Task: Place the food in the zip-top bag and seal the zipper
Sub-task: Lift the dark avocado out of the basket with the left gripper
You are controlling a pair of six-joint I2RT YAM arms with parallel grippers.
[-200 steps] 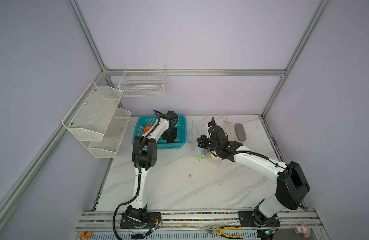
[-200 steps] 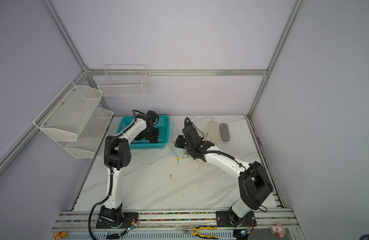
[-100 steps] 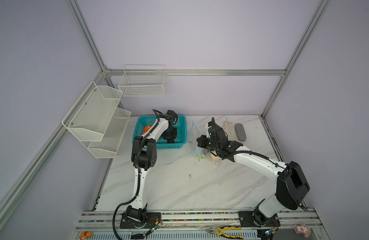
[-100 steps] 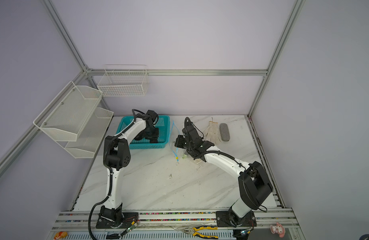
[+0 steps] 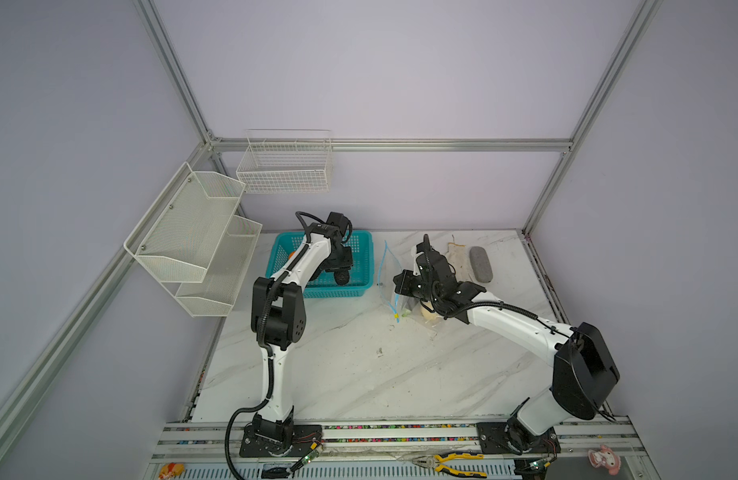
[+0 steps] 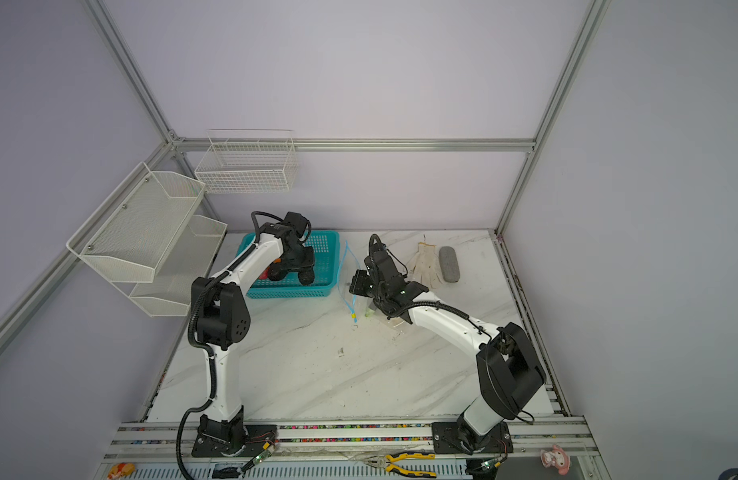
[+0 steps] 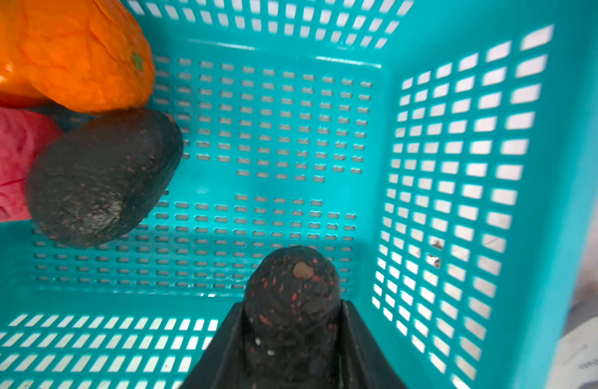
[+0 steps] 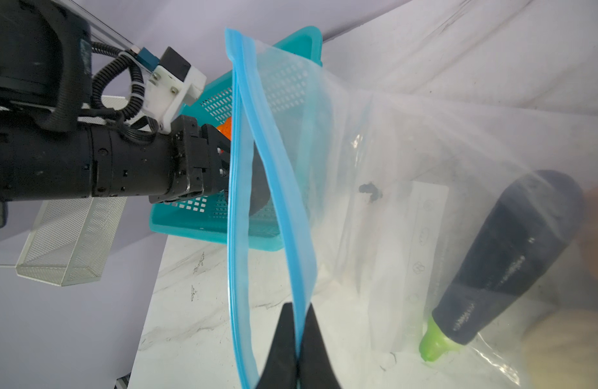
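Observation:
In the left wrist view my left gripper (image 7: pixel 292 323) is shut on a black-brown lump (image 7: pixel 292 296) inside the teal basket (image 7: pixel 459 168). An orange fruit (image 7: pixel 82 57), a pink piece (image 7: pixel 11 161) and a second dark lump (image 7: pixel 102 178) lie in the basket's corner. In a top view the left gripper (image 5: pixel 340 272) reaches down into the basket (image 5: pixel 334 293). My right gripper (image 8: pixel 299 313) is shut on the zipper (image 8: pixel 243 168), holding the zip-top bag (image 8: pixel 408 151) upright with its mouth parted. A dark eggplant (image 8: pixel 513 256) lies inside the bag. The yellow slider (image 5: pixel 397 316) hangs at the strip's low end.
A white glove (image 5: pixel 456 259) and a grey oblong pad (image 5: pixel 480 264) lie behind the right arm. White mesh shelves (image 5: pixel 193 241) and a wire basket (image 5: pixel 286 166) hang on the walls to the left. Pliers (image 5: pixel 450 461) rest on the front rail.
My left jaws have narrowed a little onto the black-brown lump in the basket. The right arm has kept its hold on the zipper strip and has not visibly moved.

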